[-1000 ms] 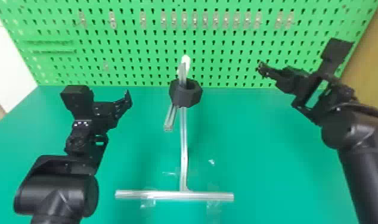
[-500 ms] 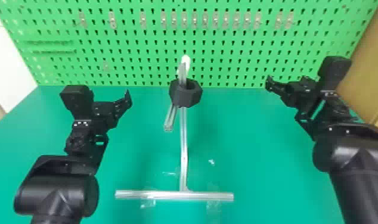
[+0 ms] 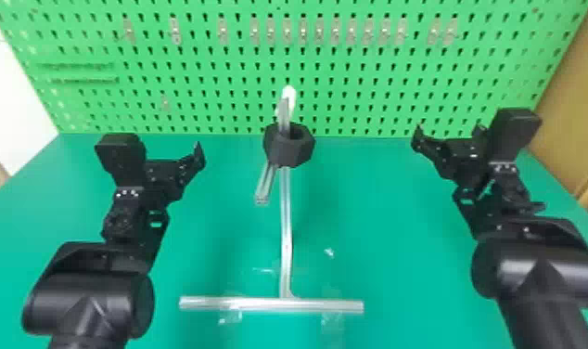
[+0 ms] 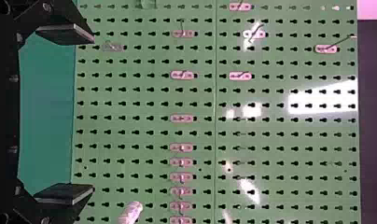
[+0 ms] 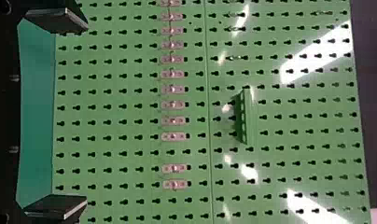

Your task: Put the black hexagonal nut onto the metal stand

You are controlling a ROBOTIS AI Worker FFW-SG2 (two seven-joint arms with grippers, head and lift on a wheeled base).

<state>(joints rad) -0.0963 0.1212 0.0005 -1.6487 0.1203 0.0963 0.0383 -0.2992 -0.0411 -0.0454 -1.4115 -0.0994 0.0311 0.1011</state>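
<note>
Around the grooved metal stand (image 3: pixel 286 227), the chunky black hexagonal nut (image 3: pixel 287 152), both pairs of jaws apart

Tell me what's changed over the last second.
The right gripper has moved down the head view, its arm with it. Nothing was grasped or released. The left gripper stayed put, as did the black hexagonal nut on the metal stand.

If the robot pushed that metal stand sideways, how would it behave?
The metal stand looks stiff, its straight bars suggesting it would shift as one piece. Clear tape at its crossbar probably resists sliding. With the black hexagonal nut hanging high on it, a hard push up there might make it wobble.
</note>
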